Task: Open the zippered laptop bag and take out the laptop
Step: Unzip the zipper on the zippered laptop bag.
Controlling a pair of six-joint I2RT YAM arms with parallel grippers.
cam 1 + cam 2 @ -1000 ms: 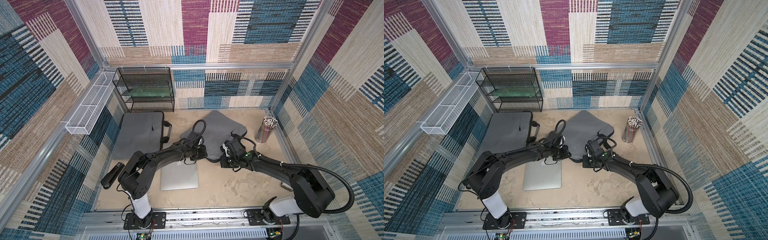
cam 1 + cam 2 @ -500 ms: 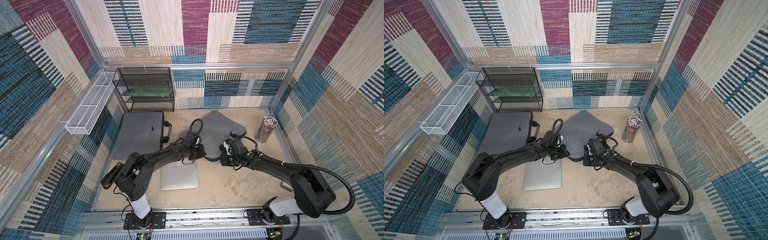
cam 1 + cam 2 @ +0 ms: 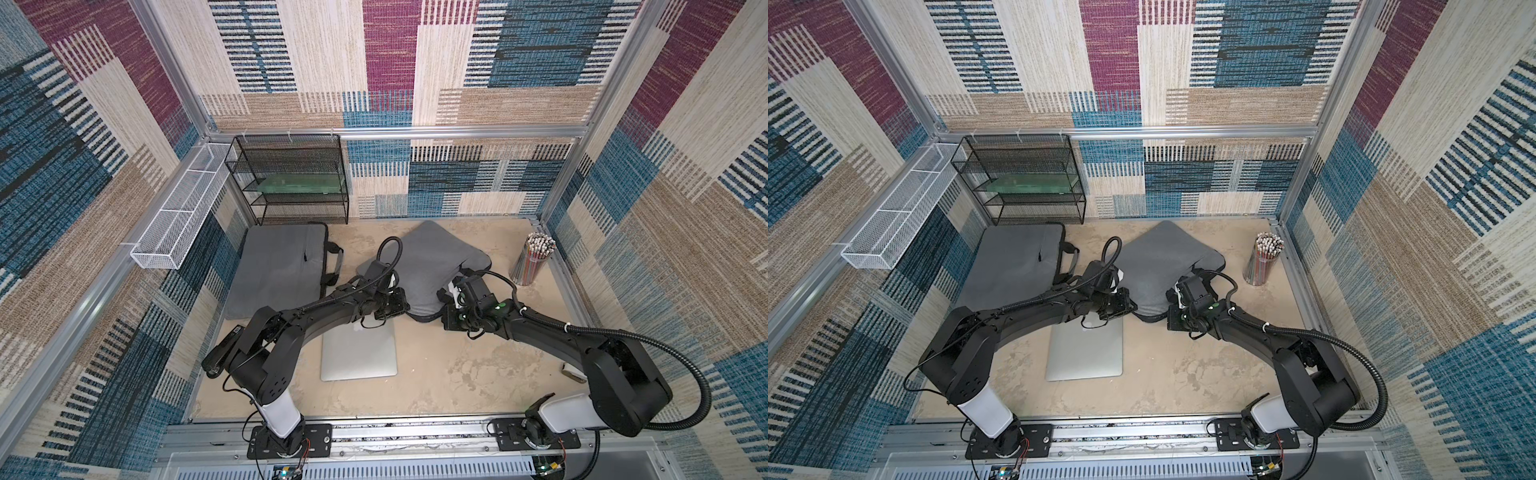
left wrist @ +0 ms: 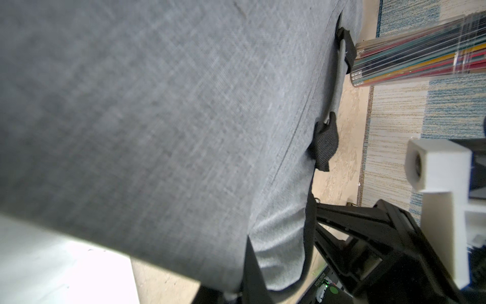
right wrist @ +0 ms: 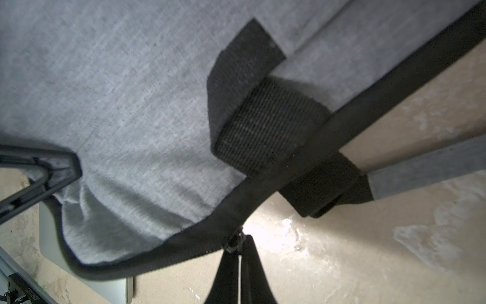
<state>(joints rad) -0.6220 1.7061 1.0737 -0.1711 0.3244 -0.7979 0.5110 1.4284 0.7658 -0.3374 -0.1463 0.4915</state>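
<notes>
As left end effector [image 3: 402, 306] and right end effector [image 5: 238, 246] stayed clamped on the laptop bag [image 3: 432, 257], I saw barely any shift; laptop [image 3: 359, 353] lay out on counter [image 3: 457, 374], 6 o'clock of it, but right end effector was still working the bag's zipper.

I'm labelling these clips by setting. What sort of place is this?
Likely a robot test cell staged as an office desk: carpet-tiled walls in an aluminium frame, left arm and right arm bolted to a rail, plus a mesh shelf, pencil cup and silver laptop.
</notes>
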